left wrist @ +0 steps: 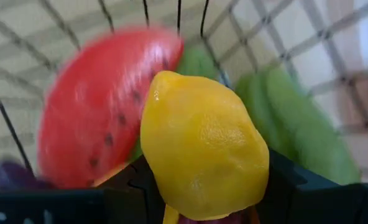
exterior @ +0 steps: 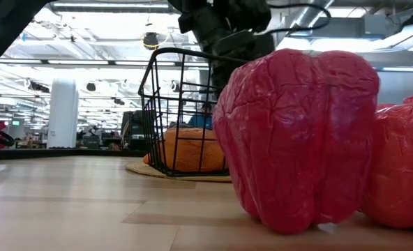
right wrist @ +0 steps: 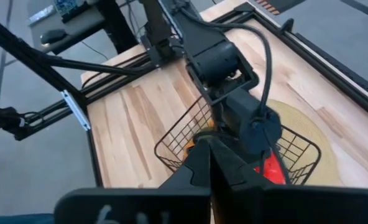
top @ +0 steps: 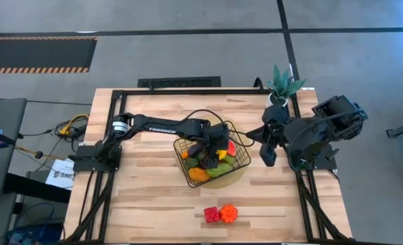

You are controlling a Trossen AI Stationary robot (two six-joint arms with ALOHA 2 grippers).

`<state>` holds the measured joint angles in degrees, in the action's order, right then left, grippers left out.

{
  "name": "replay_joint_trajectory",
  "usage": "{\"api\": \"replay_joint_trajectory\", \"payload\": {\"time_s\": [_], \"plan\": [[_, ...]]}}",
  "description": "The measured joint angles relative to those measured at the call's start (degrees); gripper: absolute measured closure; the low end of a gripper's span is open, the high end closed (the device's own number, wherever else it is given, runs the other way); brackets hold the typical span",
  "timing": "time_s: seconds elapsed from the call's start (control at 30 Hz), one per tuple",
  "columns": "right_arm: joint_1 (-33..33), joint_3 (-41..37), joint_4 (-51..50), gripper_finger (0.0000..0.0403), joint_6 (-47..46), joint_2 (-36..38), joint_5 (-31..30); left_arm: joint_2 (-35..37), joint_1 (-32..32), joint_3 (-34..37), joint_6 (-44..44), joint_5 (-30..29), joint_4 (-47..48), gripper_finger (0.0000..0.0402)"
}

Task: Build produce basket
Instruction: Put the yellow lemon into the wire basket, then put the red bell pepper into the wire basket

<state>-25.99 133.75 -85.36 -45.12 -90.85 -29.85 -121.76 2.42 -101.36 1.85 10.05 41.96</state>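
left gripper [top: 218, 145] hangs over the basket [top: 188, 171], jaws half-open and clamped on a lemon [left wrist: 202, 146], held above the watermelon slice [left wrist: 100, 102] and other produce already inside. step in hand looks like placing the lemon. next move calls for release, then the two peppers [top: 220, 214] near the table's front edge. right gripper [top: 268, 156] waits shut and empty beside the basket.

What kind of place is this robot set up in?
Probably a robotics lab or workshop in a large industrial hall: a wooden table on a black frame, striped hazard tape on grey concrete floor, and exposed ceiling ducts behind.
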Motion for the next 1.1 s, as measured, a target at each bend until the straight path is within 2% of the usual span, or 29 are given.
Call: {"api": "replay_joint_trajectory", "payload": {"time_s": [0.3,0.47,0.6,0.97,1.1], "plan": [[-1.9,0.0,0.6,0.0396,0.0,0.0,0.0,-2.4,-0.1,-0.3,-2.9,-0.9,-1.0,0.0245],[-2.2,0.0,0.6,0.0396,0.0,0.0,0.0,-3.0,-0.3,-0.2,-3.2,-0.9,-0.1,0.0195],[-2.2,0.0,0.5,0.0396,0.1,0.0,0.0,-2.3,-0.4,-0.2,-3.0,-1.0,-0.3,0.0175],[-2.2,0.0,-0.1,0.0396,0.6,0.0,0.1,2.2,-0.5,-0.1,-3.0,-1.3,-1.4,0.0169],[-2.2,0.0,-0.1,0.0396,0.3,0.0,2.4,4.5,-0.5,-0.1,-4.0,-1.3,-0.1,0.0168]]}}
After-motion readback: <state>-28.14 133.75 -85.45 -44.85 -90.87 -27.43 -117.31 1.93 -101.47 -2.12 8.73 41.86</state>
